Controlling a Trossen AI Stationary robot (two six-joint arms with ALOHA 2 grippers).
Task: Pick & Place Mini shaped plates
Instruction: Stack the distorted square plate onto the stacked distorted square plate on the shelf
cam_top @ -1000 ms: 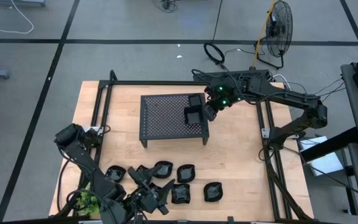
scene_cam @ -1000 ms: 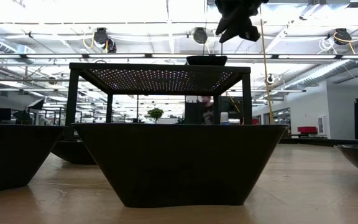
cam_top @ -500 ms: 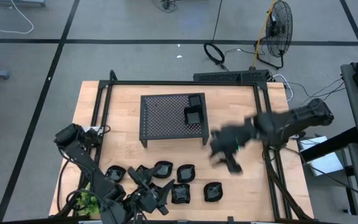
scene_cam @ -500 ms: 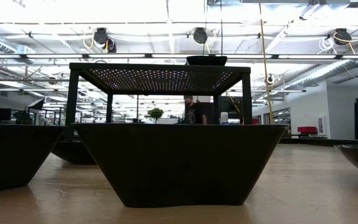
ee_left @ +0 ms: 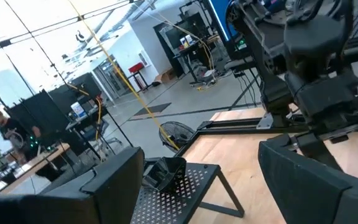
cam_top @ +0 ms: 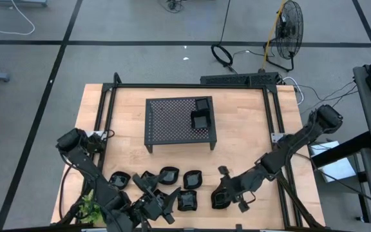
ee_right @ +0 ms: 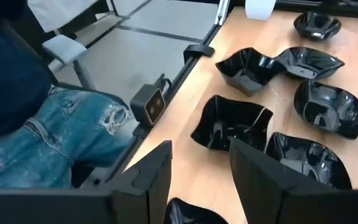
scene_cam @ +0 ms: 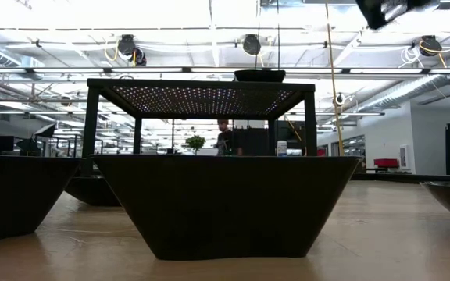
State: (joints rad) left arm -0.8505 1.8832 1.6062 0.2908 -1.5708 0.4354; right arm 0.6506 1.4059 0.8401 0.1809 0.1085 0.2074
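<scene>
Black little plates [cam_top: 180, 187] lie in a bunch at the near edge; two sit on the rack [cam_top: 180, 120]. The right gripper [cam_top: 227, 191], fingers apart and empty, hangs over one plate [cam_top: 219, 199]. I think it must go down and pinch its rim. The left gripper [cam_top: 148, 206] waits, wide open.

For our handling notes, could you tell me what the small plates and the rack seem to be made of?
Mini shaped plates: glossy black, likely glazed ceramic or hard plastic; sharp highlights show on their surfaces. Rack: matte black perforated metal, judging by its regular holes and thin legs.
</scene>
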